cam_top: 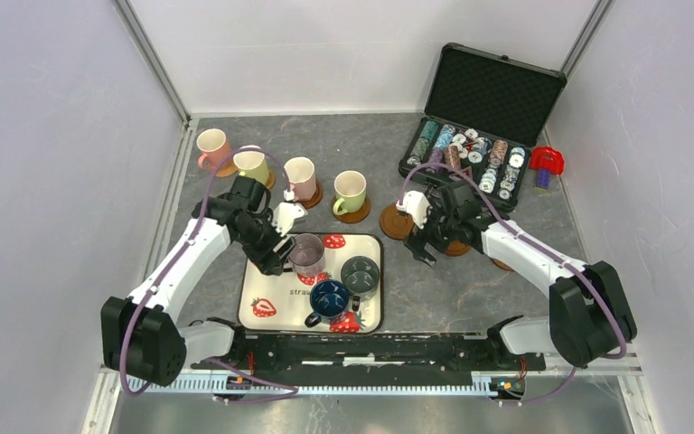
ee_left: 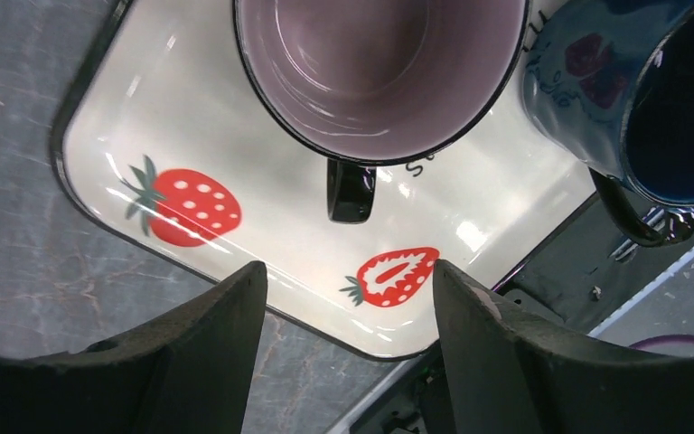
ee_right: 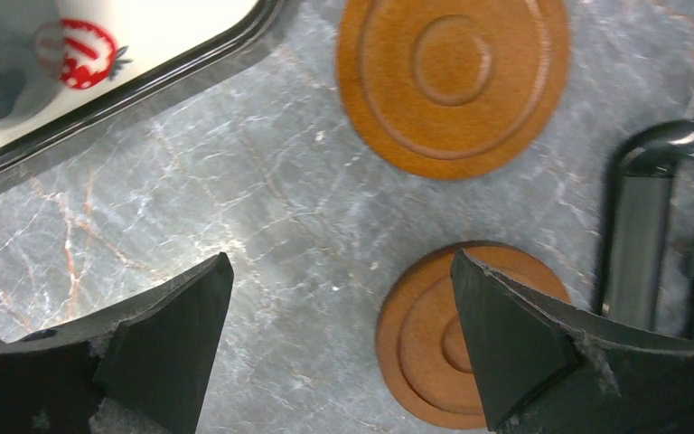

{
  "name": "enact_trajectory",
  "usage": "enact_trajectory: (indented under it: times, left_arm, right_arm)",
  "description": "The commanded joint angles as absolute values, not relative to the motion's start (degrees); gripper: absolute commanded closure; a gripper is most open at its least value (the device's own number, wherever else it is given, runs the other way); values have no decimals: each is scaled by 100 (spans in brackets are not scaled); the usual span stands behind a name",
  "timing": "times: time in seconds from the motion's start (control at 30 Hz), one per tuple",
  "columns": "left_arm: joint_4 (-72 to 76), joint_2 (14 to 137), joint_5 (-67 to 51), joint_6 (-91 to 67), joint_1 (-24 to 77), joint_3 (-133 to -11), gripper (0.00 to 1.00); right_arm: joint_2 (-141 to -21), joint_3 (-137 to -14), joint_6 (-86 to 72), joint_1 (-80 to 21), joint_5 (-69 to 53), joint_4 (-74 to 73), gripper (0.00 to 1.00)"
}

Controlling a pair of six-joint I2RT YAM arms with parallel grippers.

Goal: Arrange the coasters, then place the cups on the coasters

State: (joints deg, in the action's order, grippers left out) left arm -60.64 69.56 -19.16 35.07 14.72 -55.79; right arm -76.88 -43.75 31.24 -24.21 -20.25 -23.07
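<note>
**Both claws open and empty, three cups in the tray**

Top view. Walls close the table point(cam_top: 361, 136) on its left, far and right sides. Toward the far-left corner four cups stand in a row, each on a coaster, from the pink cup point(cam_top: 211, 146) to the light-green cup point(cam_top: 350, 192). The open case of chips point(cam_top: 470, 154) fills the far-right corner, and bare table lies between it and the row. The tray point(cam_top: 381, 298) sits at the near edge, left of the middle. It carries the mauve cup point(cam_top: 307, 255), the grey-green cup point(cam_top: 360, 274) and the blue cup point(cam_top: 329, 298). A bare coaster point(cam_top: 396, 221) lies just beside the tray's far-right corner. A second coaster point(cam_top: 456, 246) shows partly under the right claw point(cam_top: 426, 246). The left claw point(cam_top: 280, 255) hangs over the tray's far-left part, close beside the mauve cup.

Left wrist view. The left claw point(ee_left: 348, 267) has its fingers well apart and holds nothing; the tray point(ee_left: 262, 226) shows between them. The handle of the mauve cup point(ee_left: 379, 72) points toward the gap but is apart from both fingers. The blue cup point(ee_left: 651, 90) stands just beside the mauve one.

Right wrist view. The right claw point(ee_right: 342, 256) is wide open and empty, with bare table between its fingers. The second coaster point(ee_right: 425, 334) lies flat, partly hidden behind one finger point(ee_right: 524, 344); I cannot tell if they touch. The bare coaster point(ee_right: 452, 81) lies apart from it, near the tray's corner point(ee_right: 190, 68).
</note>
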Motion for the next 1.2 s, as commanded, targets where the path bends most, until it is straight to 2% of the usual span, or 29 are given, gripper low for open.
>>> enact_trajectory:
  times: [0.0, 0.27, 0.43, 0.67, 0.87, 1.17]
  left_arm:
    - [-5427, 6775, -1262, 2513, 1785, -5180, 26]
    - [-4475, 6786, -1172, 2459, 2291, -4755, 28]
    - [-3614, 6799, -1516, 2218, 2288, -4419, 36]
    - [-3509, 6516, -1725, 2471, 2254, -4060, 67]
    - [-4027, 6086, -1601, 2386, 2253, -4622, 97]
    - [-5026, 6181, -1770, 1855, 2444, -6683, 98]
  right_arm:
    - [-7668, -4802, 2852, -2180, -1864, -2208, 2]
    - [-7823, -4949, 2957, -1714, -2108, -2256, 2]
    - [-7892, -5205, 3080, -1600, -1935, -2605, 2]
    - [-7907, -5652, 3231, -1599, -1442, -3020, 2]
    - [-7792, -5709, 3253, -1600, -1456, -3116, 2]
    - [-7412, -5652, 2618, -1375, -1516, -2863, 2]
